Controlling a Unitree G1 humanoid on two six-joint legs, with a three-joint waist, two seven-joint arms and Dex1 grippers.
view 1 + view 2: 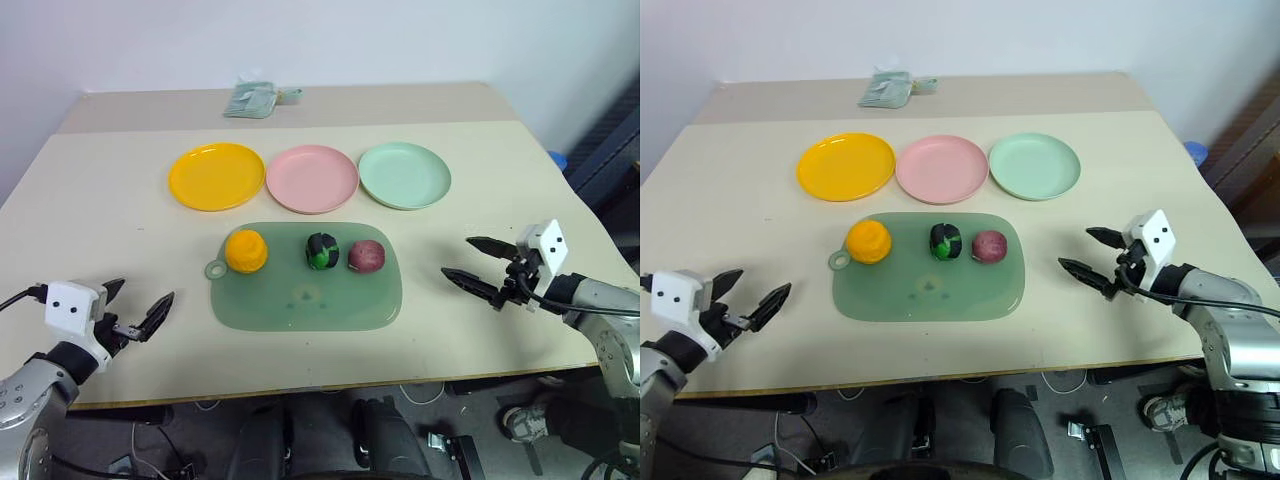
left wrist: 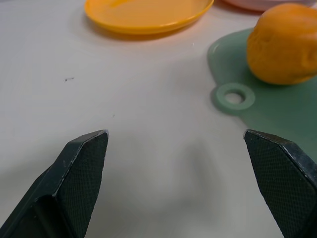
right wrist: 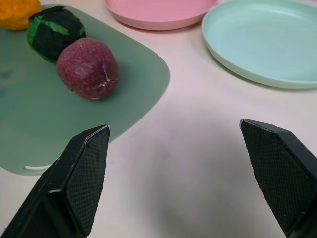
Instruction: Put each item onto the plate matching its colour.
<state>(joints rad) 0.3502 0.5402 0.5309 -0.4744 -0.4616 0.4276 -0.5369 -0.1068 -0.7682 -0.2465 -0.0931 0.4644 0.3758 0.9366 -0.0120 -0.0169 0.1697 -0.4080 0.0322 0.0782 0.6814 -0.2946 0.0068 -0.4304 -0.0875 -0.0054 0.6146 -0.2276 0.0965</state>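
Now both grippers, left (image 1: 138, 312) and right (image 1: 478, 263), hang spread and empty beside the board (image 1: 300, 300); approach the red item (image 1: 366, 256) low, pinching its middle.

Silver arms, white wrist boxes (two dark dots), black cables, black textured fingers (image 3: 86, 173)

Three plates (image 1: 311, 178) in a row across the desk (image 1: 100, 230); board (image 1: 305, 300) just in front of them, three items (image 1: 319, 252) in a row along its far edge.
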